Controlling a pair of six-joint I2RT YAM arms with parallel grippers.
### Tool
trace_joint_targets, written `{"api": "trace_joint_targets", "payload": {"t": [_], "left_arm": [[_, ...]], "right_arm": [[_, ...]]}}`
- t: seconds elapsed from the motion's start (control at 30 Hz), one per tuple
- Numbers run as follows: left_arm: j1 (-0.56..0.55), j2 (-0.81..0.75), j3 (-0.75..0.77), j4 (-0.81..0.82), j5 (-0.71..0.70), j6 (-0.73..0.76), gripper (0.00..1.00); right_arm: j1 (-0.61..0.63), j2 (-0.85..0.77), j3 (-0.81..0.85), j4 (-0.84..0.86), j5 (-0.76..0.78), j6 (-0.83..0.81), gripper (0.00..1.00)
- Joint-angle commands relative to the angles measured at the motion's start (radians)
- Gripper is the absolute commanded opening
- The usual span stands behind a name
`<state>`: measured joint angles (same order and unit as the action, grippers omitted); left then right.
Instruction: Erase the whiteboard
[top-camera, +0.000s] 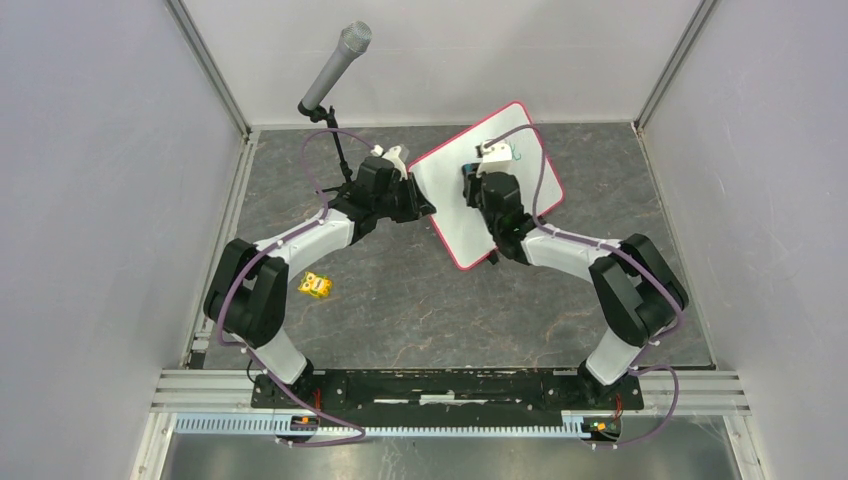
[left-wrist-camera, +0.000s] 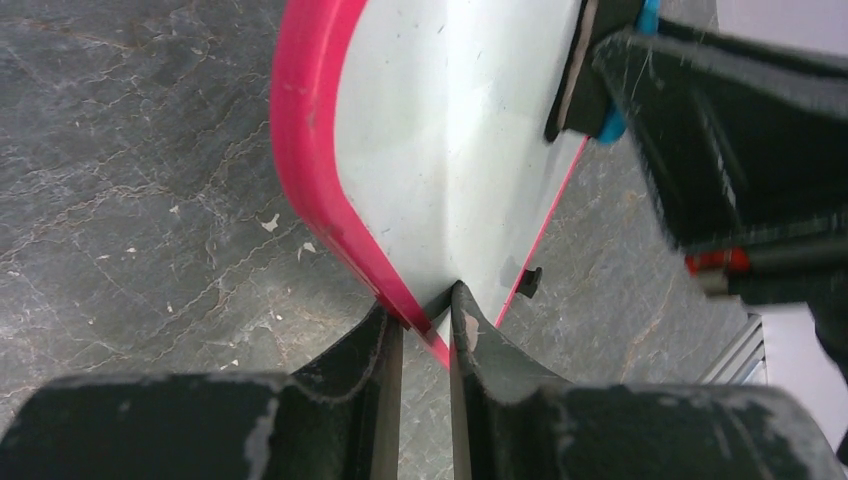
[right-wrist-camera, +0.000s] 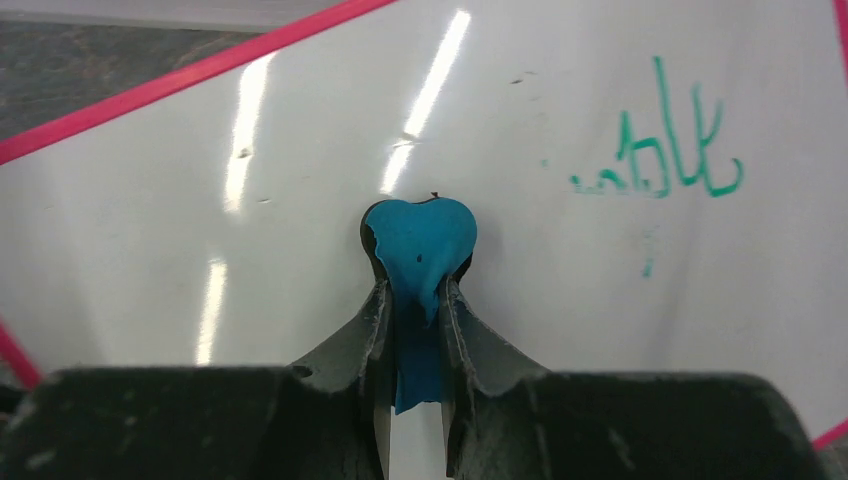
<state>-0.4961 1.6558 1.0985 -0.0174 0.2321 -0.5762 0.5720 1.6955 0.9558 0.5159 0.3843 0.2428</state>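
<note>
Right gripper (right-wrist-camera: 413, 300) clamps a blue eraser (right-wrist-camera: 420, 240) between its two black fingers, the eraser's black underside set against the face of the whiteboard (right-wrist-camera: 560, 330), left of and just below the green handwritten marks (right-wrist-camera: 665, 150), which remain on the board's upper right in the wrist view. Across the board, the left gripper (left-wrist-camera: 428, 320) is closed on the thin pink-red frame (left-wrist-camera: 300, 120), one finger on each side of the edge near a rounded corner, with a small black foot (left-wrist-camera: 530, 282) showing at the board's far edge. Seen from overhead, the whiteboard sits toward the far middle of the dark, stone-patterned table (top-camera: 400, 300), turned at an angle to the table's sides, with the left arm reaching its left edge and the right arm stretched over its face. A grey microphone (top-camera: 335, 65) on a thin black stand rises at the far left, near the left arm, and a small yellow object (top-camera: 317, 286) lies on the table well apart from the board, beside the left arm's elbow
</note>
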Motion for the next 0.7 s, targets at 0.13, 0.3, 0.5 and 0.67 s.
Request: {"api": "trace_joint_targets", "payload": {"t": [0.13,0.3,0.5,0.67], "left_arm": [[0.001,-0.027,0.026,-0.029,-0.089,0.113,0.02],[0.0,-0.029,0.027,-0.036,-0.097,0.111,0.02],[-0.002,-0.031,0.026,-0.038,-0.103,0.114,0.02],[-0.008,-0.038,0.026,-0.038,-0.11,0.122,0.02]], "right_arm": [[0.034,0.077,0.082,-0.113,-0.115,0.014,0.22],[-0.115,0.092,0.078,-0.168,-0.16,0.089,0.22],[-0.265,0.095,0.034,-0.231,-0.148,0.116,0.22],[-0.299,0.069,0.002,-0.236,-0.129,0.119,0.22]]}}
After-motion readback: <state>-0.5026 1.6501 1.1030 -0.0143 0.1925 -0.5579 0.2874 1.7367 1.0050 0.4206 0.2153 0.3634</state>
